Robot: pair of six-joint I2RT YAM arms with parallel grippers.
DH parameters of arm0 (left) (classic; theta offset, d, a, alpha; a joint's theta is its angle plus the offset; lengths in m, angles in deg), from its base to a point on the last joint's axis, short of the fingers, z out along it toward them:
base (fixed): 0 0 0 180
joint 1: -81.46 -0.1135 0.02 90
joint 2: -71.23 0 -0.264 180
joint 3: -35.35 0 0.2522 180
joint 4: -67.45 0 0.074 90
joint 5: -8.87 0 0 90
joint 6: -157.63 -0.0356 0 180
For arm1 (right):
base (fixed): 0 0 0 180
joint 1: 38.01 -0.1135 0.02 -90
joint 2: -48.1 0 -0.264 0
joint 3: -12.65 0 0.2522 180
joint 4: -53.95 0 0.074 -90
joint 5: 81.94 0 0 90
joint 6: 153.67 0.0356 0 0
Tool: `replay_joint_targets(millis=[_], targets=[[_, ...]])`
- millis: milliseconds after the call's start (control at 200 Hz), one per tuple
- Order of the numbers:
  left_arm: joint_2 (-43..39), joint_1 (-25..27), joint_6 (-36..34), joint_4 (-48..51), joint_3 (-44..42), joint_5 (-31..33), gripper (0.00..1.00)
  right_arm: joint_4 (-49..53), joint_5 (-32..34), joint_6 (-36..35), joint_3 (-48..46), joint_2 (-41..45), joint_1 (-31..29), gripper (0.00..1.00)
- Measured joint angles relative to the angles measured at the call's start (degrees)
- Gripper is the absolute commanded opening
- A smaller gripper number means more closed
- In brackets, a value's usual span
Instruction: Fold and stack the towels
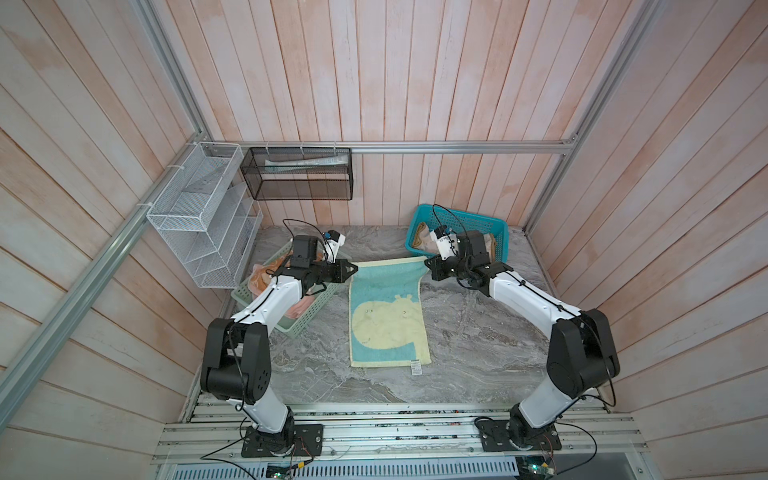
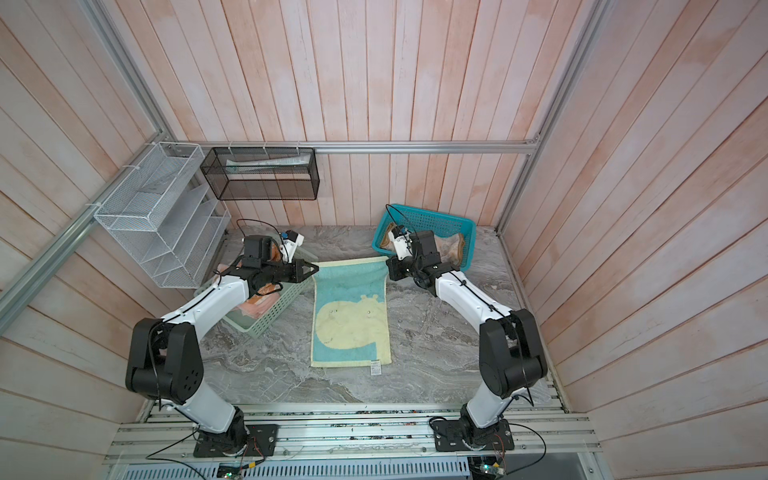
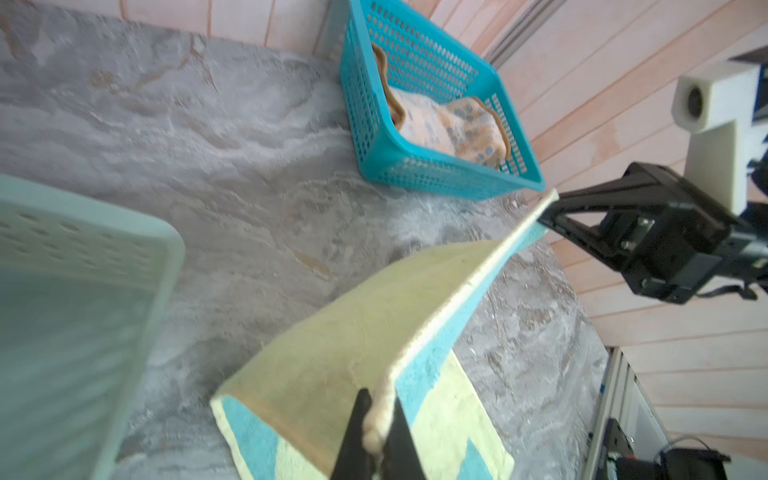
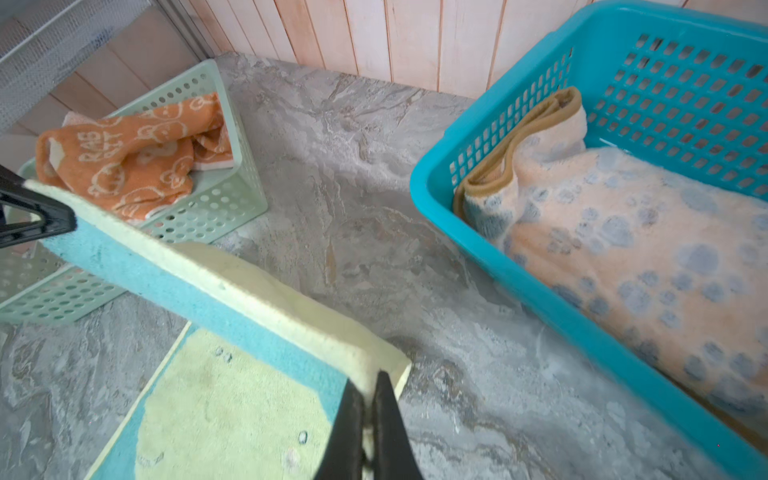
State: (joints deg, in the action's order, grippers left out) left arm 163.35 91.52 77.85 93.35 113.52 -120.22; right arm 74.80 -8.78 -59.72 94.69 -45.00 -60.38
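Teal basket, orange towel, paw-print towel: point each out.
teal basket (image 4: 685, 23), right wrist view, far rim
orange towel (image 4: 133, 166), right wrist view, cloth middle
paw-print towel (image 4: 644, 257), right wrist view, cloth middle

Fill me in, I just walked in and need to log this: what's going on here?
The left gripper and right gripper are each shut on a far corner of the teal-and-yellow towel, holding that edge above the table while its near part lies flat. A peach paw-print towel sits in the teal basket, an orange towel in the mint-green basket.
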Motion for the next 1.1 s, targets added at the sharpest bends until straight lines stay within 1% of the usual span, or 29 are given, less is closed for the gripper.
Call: replay_joint_targets(millis=[235, 350, 465, 580, 690, 795, 845, 990, 1040, 1075, 1100], targets=[[-10.1, 3.2, 2.7, -1.9, -16.4, 2.1, 0.00, -0.1, 0.0, 2.8, -14.9, 10.6, -3.7, 0.00], [-14.3, 4.1, 4.7, -1.9, -23.4, 3.3, 0.00, -0.4, -0.6, 6.0, -21.7, 14.1, -6.1, 0.00], [-17.8, 5.3, 7.7, -2.6, -29.5, 3.6, 0.00, -1.7, -2.1, 11.1, -27.7, 16.2, -8.2, 0.00], [-19.4, 7.7, 10.3, -2.9, -32.9, 4.2, 0.00, -2.6, -3.0, 15.8, -32.8, 17.9, -9.4, 0.00], [-21.6, 9.9, 12.4, -3.5, -35.4, 4.9, 0.00, -2.7, -3.5, 18.5, -34.8, 19.9, -9.7, 0.00], [-23.2, 10.3, 13.5, -3.6, -36.5, 5.7, 0.00, -3.7, -4.3, 19.7, -34.9, 21.1, -9.9, 0.00], [-23.8, 10.3, 13.9, -3.7, -37.0, 6.4, 0.03, -4.2, -5.2, 19.9, -34.9, 21.1, -9.9, 0.00], [-25.4, 10.3, 15.6, -4.7, -39.9, 7.8, 0.05, -4.8, -8.6, 20.8, -36.5, 19.5, -10.1, 0.00], [-25.9, 10.3, 16.6, -5.5, -41.5, 7.9, 0.06, -4.8, -9.4, 21.5, -37.6, 19.0, -10.2, 0.04], [-26.4, 10.3, 17.3, -6.0, -42.7, 7.9, 0.09, -4.8, -9.9, 22.0, -38.4, 18.9, -10.3, 0.10], [-26.7, 10.4, 17.7, -6.4, -43.4, 7.8, 0.14, -4.8, -10.4, 22.4, -39.0, 18.9, -10.3, 0.15]])
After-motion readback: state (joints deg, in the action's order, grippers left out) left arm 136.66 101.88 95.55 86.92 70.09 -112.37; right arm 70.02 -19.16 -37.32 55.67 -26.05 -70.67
